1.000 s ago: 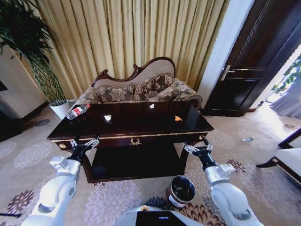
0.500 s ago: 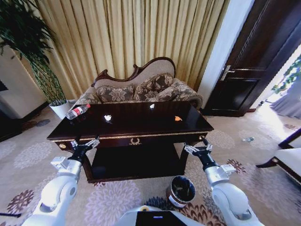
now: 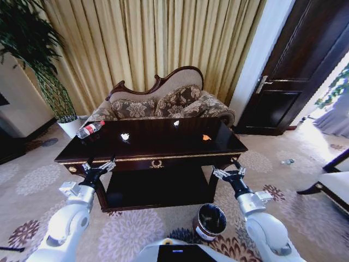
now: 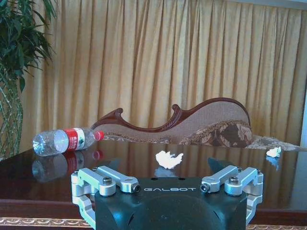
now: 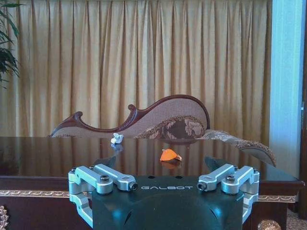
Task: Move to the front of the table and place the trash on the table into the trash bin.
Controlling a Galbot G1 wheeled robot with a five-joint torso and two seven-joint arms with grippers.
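Worktop [image 3: 163, 143]: long, dark, glossy wood, gold trim along the front edge, gold emblem [image 3: 156, 163] at centre front, lower shelf beneath. Reflections of the litter are carried on the polished surface.

Trash is spread over the worktop. A clear plastic bottle [image 3: 90, 129] with red cap and red label is laid on its side at the far left corner. A crumpled white scrap [image 3: 125, 136] is set left of centre; a second, smaller white scrap [image 3: 176, 123] lies near the far edge; a small orange piece [image 3: 206, 137] rests toward the right.

Trash bin [image 3: 210, 221]: round, dark brown, shiny inside, white label on its side, stood on the patterned carpet in front of the table's right end, near the right arm.

Left gripper [image 3: 98, 166] is held just below the front edge at the left end, jaws spread wide, nothing held. Right gripper [image 3: 229, 173] is held low by the right front leg, jaws likewise wide and empty.

From the left wrist, the bottle [image 4: 64, 141] and both white scraps [image 4: 169, 159] [image 4: 274, 152] are seen across the surface; from the right wrist, the orange piece [image 5: 169, 155] and one white scrap [image 5: 116, 138] are seen.

A carved-back patterned sofa [image 3: 163, 101] and pleated gold curtains [image 3: 147, 43] are seen behind.
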